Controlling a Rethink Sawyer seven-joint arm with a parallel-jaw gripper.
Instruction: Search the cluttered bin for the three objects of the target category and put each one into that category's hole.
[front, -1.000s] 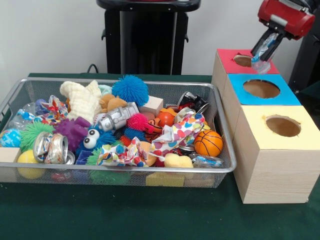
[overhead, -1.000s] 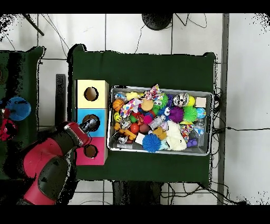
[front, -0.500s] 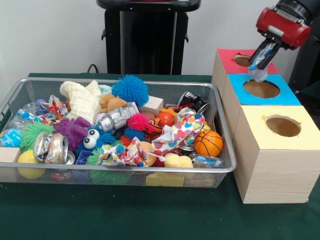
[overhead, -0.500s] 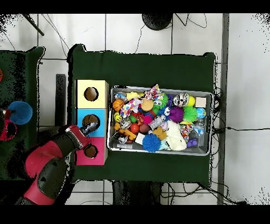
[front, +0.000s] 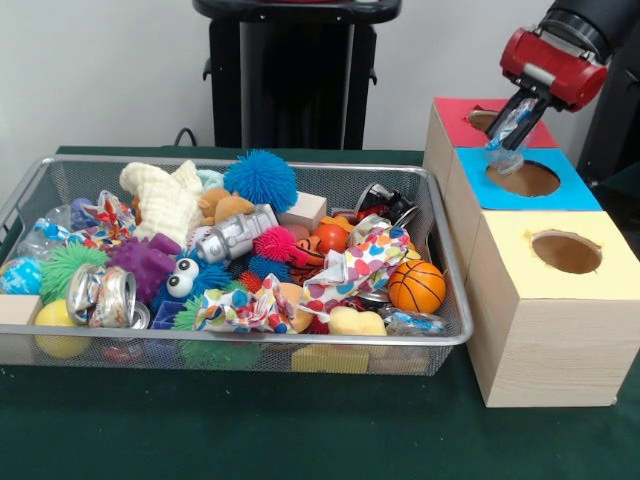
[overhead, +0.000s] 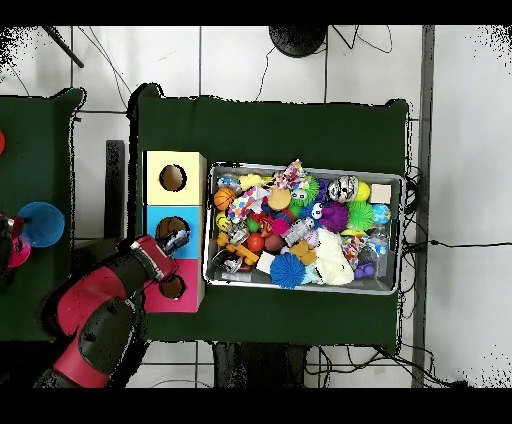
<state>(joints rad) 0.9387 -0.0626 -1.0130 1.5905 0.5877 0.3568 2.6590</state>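
While the silver wire-mesh bin (front: 440, 300) on the green cloth sits packed with toys, much of its lower layer is buried and unreadable. Visible from the left: crushed metal can (front: 100, 295), purple knobbly toy (front: 145, 262), blue spiky ball (front: 260, 179), small orange basketball (front: 416, 286). Right of the bin: three wooden boxes in a row, tops red (front: 455, 122), blue (front: 472, 170) and yellow (front: 510, 245), each with a round hole. Red-and-black gripper (front: 510, 128) is clamped on a crumpled clear plastic piece (front: 503, 143), hanging just above the blue-topped box's hole (front: 522, 179). Arm is cut off at the frame's top right.
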